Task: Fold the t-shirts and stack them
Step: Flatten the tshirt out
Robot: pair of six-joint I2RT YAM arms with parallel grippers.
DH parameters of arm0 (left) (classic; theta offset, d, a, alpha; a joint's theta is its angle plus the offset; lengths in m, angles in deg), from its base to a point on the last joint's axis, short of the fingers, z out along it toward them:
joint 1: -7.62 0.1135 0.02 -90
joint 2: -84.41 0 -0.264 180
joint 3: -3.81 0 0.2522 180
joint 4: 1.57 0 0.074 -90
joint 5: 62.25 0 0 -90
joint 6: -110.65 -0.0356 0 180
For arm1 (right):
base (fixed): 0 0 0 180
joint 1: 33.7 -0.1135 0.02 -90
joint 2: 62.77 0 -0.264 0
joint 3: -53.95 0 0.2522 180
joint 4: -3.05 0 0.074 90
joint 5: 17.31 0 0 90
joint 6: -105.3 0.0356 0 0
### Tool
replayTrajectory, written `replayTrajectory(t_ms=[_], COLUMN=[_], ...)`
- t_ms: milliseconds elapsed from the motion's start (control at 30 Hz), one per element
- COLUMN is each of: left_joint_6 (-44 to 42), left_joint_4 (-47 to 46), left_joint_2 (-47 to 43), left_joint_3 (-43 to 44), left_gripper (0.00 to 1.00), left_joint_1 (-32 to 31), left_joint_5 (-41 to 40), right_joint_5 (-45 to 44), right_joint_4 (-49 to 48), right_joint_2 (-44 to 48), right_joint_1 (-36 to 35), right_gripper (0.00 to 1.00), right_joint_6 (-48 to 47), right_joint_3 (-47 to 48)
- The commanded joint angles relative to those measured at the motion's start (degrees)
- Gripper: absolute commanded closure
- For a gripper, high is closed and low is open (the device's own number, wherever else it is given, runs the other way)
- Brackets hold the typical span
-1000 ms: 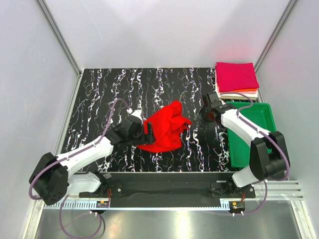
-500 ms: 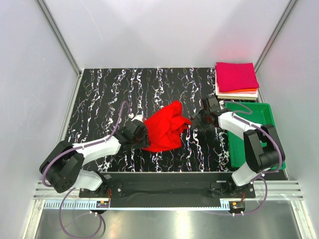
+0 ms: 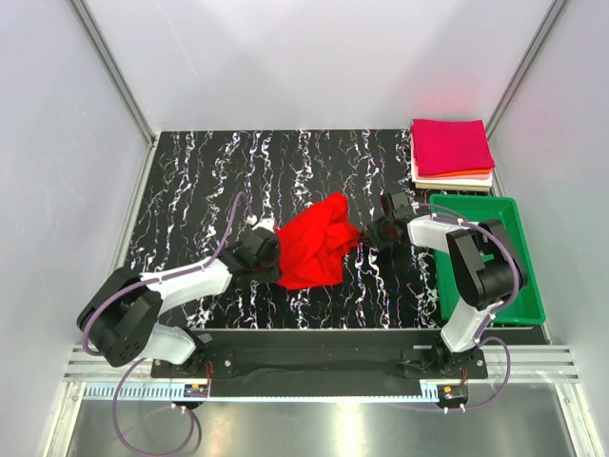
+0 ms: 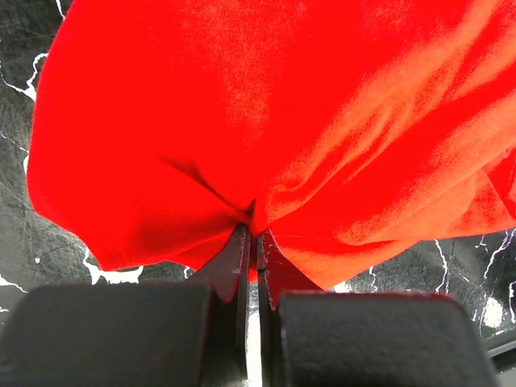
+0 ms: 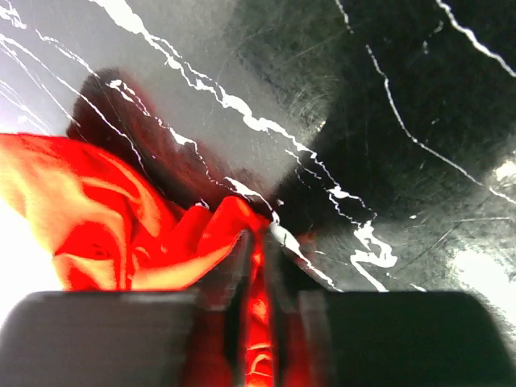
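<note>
1. Watching from above here: the left claw (image 4: 251, 232) has just snapped shut, jaws pressed together on a pinch of the red t-shirt (image 4: 266, 121) at its near-left edge. A second ago it was wide open beside the cloth.
2. The right claw (image 5: 256, 242) has slid in from over by the green tray (image 3: 504, 221) to the shirt's right tip. Its fingers are nearly together with red between them, but it's blurry, so I can't tell if it's got hold.
3. The shirt is still a crumpled heap in the middle of the table (image 3: 190, 181).
4. The folded stack (image 3: 452, 148) sits at the far right corner, well apart.
5. My guess: they're grabbing two ends to spread it flat. Folding hasn't started.
</note>
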Motion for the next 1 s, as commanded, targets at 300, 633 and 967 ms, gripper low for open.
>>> replayTrajectory(t_ms=[300,633,967], left_joint_6=[-2.0,-5.1,-5.0], left_joint_4=[4.5,11.7,14.8], left_joint_2=[-7.7,0.3,-11.2], left_joint_3=[14.0,46.7,19.2], left_gripper=[1.00,1.00,0.70], left_joint_1=[12.1,24.5,25.3], left_joint_5=[4.6,25.5,14.1], right_joint_5=[-13.5,-23.0,-10.8], right_joint_4=[6.7,21.5,25.4], right_joint_2=[14.2,29.1,47.6], right_joint_1=[8.0,10.9,11.0], right_gripper=[1.00,1.00,1.00], right_joint_6=[-16.8,-35.5,-31.6], right_joint_3=[7.2,27.7,2.2])
